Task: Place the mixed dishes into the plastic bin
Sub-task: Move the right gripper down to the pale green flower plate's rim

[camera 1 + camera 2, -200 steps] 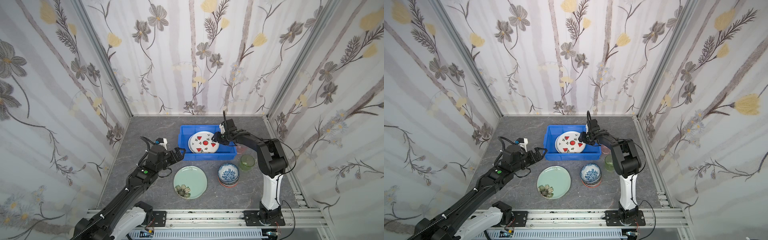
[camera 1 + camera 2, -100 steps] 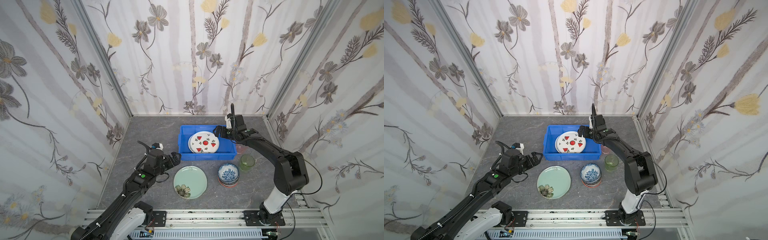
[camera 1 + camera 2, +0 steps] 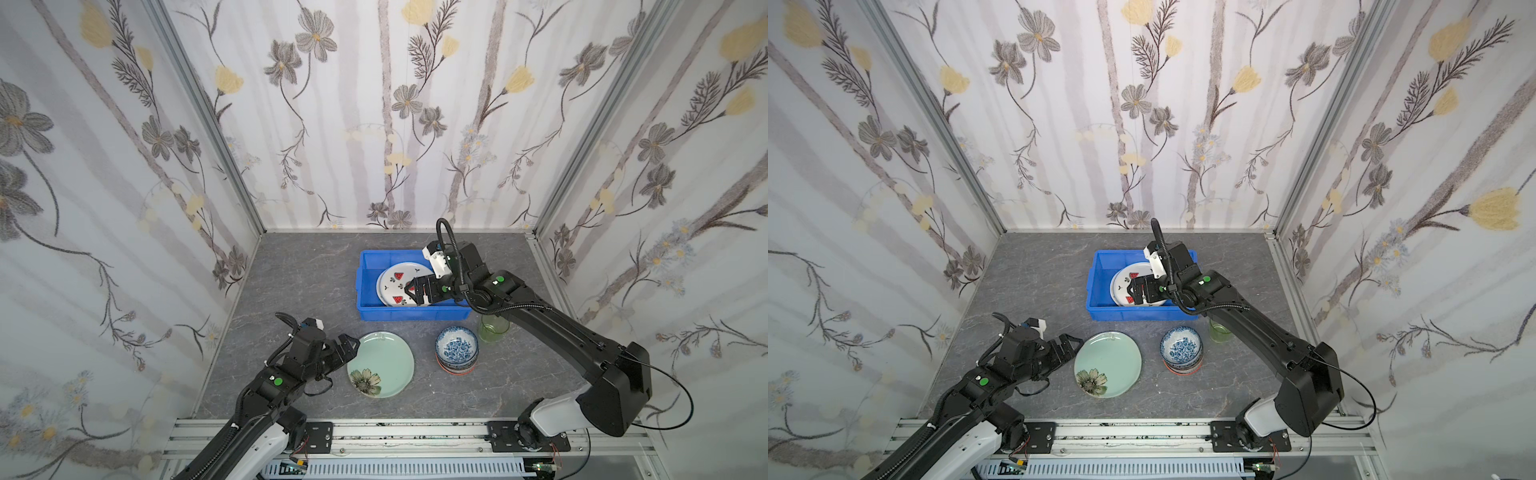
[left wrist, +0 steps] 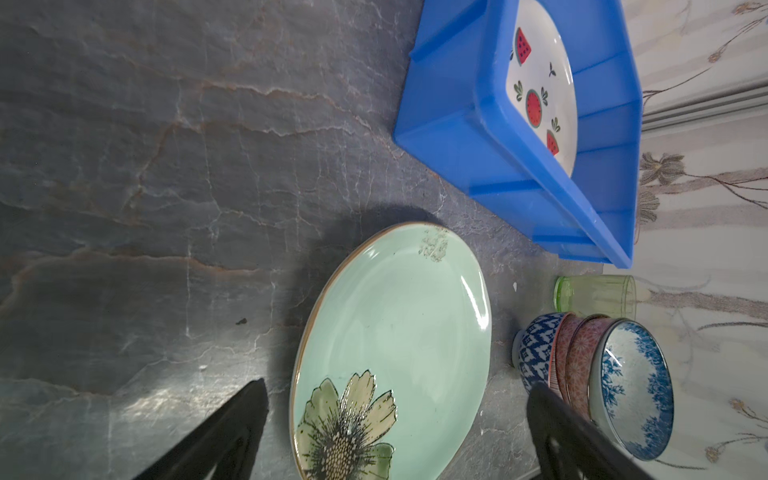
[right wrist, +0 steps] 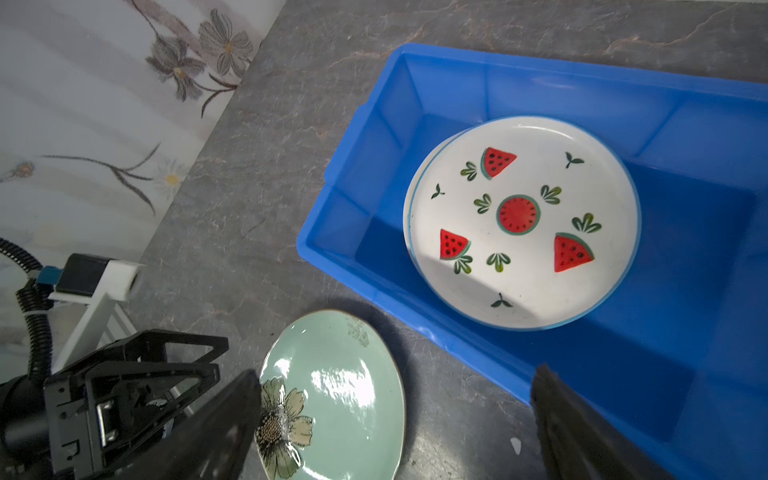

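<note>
1. right gripper (image 3: 417, 289) is hanging over the plastic bin (image 3: 411, 314) just right of centre in both top views. its jaws are spreading wide and gripping nothing. in the right wrist view its black fingers (image 5: 226, 424) are standing far apart with only air between them.
2. left gripper (image 3: 348, 347) is reaching in from the lower left of the frame, jaws likewise gaping and empty. its tips are sitting just beside the left edge of the mint green plate (image 3: 384, 361); whether they are touching the rim i cannot tell.
3. watermelon plate (image 5: 523, 220) is lying face up inside the bin, toward its left half. the right gripper is covering the plate's right side in both top views. a second pale rim (image 5: 409, 216) is peeking out just under its edge.
4. the mint green plate is resting on the table (image 3: 299, 282) in the lower centre of the frame, below the bin and outside it, with its painted flower at the plate's lower left.
5. bowl stack (image 3: 456, 349) is standing just right of that plate, a blue-white bowl on top. the left wrist view is showing reddish patterned bowls (image 4: 575, 361) nested beneath it.
6. green tumbler (image 3: 492, 330) is standing upright near the bin's lower right corner and above the stack in the frame, partly hidden by the right arm.
7. floral walls (image 3: 374, 124) are closing in the grey table on three sides.
</note>
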You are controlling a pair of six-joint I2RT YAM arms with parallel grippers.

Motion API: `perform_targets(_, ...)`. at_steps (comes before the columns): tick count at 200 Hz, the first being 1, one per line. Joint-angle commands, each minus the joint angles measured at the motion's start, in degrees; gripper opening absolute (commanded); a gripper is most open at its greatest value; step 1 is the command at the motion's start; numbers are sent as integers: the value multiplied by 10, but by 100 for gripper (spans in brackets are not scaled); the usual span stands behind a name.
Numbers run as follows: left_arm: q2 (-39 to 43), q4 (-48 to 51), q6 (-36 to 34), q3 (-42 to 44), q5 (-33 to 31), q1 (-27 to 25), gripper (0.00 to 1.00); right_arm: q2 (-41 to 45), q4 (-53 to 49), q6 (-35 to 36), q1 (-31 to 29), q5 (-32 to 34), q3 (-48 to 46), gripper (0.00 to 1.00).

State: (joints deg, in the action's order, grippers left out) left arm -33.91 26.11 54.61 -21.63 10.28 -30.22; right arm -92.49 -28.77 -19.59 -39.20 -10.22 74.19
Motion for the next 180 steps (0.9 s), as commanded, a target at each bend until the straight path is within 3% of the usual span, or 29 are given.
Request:
perform_targets(1, 16, 3, 41, 18, -8, -20, 100, 6, -33, -3, -35, -11, -8, 99)
perform_targets(52, 37, 2, 56, 29, -12, -59, 100, 3, -20, -55, -132, 14, -54, 99)
perform_targets(180, 60, 1, 129, 77, -18, -87, 100, -105, 1, -26, -136, -28, -64, 96)
